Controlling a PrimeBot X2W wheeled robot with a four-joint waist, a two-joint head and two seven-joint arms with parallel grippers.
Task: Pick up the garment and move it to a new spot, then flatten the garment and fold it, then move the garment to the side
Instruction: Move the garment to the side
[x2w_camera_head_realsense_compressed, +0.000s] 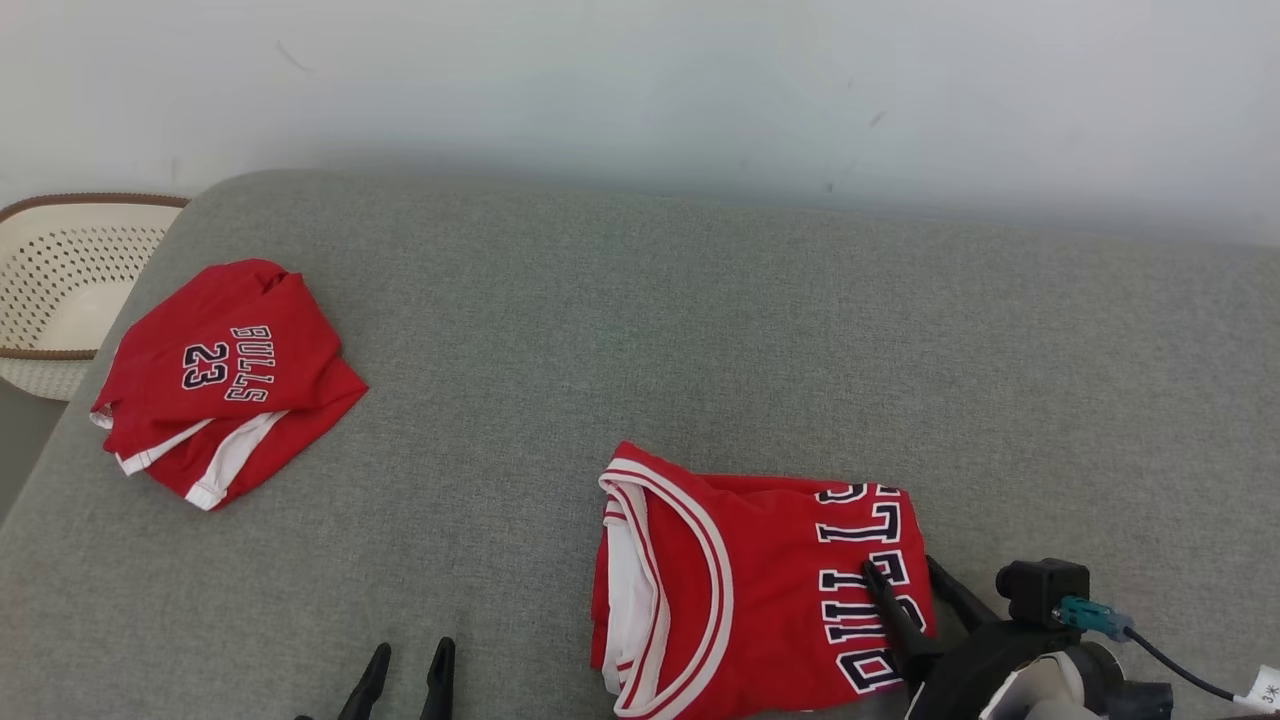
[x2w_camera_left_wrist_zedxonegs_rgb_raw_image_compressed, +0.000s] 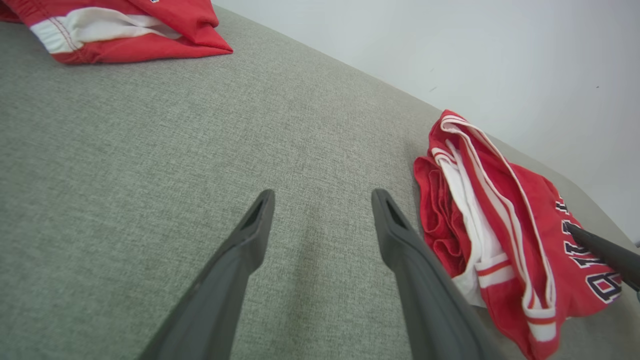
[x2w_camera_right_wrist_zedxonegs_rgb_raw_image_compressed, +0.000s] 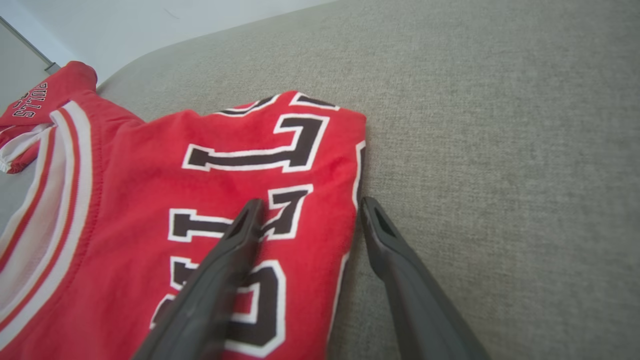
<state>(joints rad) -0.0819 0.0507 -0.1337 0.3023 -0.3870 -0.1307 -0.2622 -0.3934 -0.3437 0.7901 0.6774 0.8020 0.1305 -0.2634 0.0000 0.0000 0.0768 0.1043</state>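
The garment (x2w_camera_head_realsense_compressed: 750, 590) is a red jersey with white trim and dark block letters, lying folded on the grey cushion near its front edge. It also shows in the left wrist view (x2w_camera_left_wrist_zedxonegs_rgb_raw_image_compressed: 500, 215) and the right wrist view (x2w_camera_right_wrist_zedxonegs_rgb_raw_image_compressed: 200, 165). My right gripper (x2w_camera_head_realsense_compressed: 902, 568) (x2w_camera_right_wrist_zedxonegs_rgb_raw_image_compressed: 310, 205) stands open over the jersey's right edge, one finger above the letters and the other over bare cushion. It holds nothing. One of its fingers (x2w_camera_left_wrist_zedxonegs_rgb_raw_image_compressed: 605, 255) shows in the left wrist view. My left gripper (x2w_camera_head_realsense_compressed: 412, 650) (x2w_camera_left_wrist_zedxonegs_rgb_raw_image_compressed: 322, 195) is open above bare cushion to the left of the jersey.
A second folded red garment (x2w_camera_head_realsense_compressed: 225, 375) (x2w_camera_left_wrist_zedxonegs_rgb_raw_image_compressed: 125, 25) (x2w_camera_right_wrist_zedxonegs_rgb_raw_image_compressed: 40, 95) marked 23 lies at the cushion's left end. Beyond it stands a cream perforated basket (x2w_camera_head_realsense_compressed: 60, 290). The grey cushion (x2w_camera_head_realsense_compressed: 650, 330) stretches wide between the two garments, with a pale wall behind.
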